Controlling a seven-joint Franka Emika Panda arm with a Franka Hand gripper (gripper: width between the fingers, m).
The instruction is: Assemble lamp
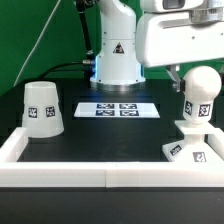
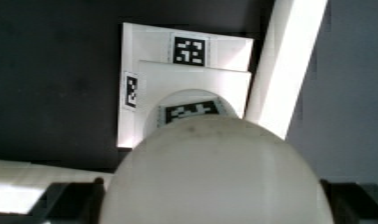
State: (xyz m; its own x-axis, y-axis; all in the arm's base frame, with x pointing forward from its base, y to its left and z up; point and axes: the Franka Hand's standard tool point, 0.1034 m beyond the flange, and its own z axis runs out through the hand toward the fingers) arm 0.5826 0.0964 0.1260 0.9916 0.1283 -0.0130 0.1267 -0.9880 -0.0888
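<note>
Clearly, the part you are dealing with is the bulb point(image 1: 200, 95), a white plastic ball on a short, narrower neck, standing upright on the square stepped base point(image 1: 188, 140), at the exterior view's right and near the front white border wall point(image 1: 110, 172). Treat it as light, stiff and hollow-looking. It should not deform under the fingers, but the smooth curved skin looks slippery and the domed top gives you nothing flat to bite on. Take it on the round sides of the dome, across its widest part, clear of the square tag on its flank. Judge the base as just as light, so any sideways pull on the bulb may drag or tip it. You cannot tell from either view whether the bulb is fully seated in the base or only resting on it. The arm reaches in from the far side with the wrist pointing straight down over the bulb. In the wrist view the gripper point(image 2: 207, 198) straddles the dome, one dark finger point(image 2: 70, 200) on either flank. They press the plastic rather than merely stand beside it. The truncated-cone shade point(image 1: 42, 108) sits well apart at the exterior view's left, and the marker board point(image 1: 112, 108) lies between, towards the far side.
</note>
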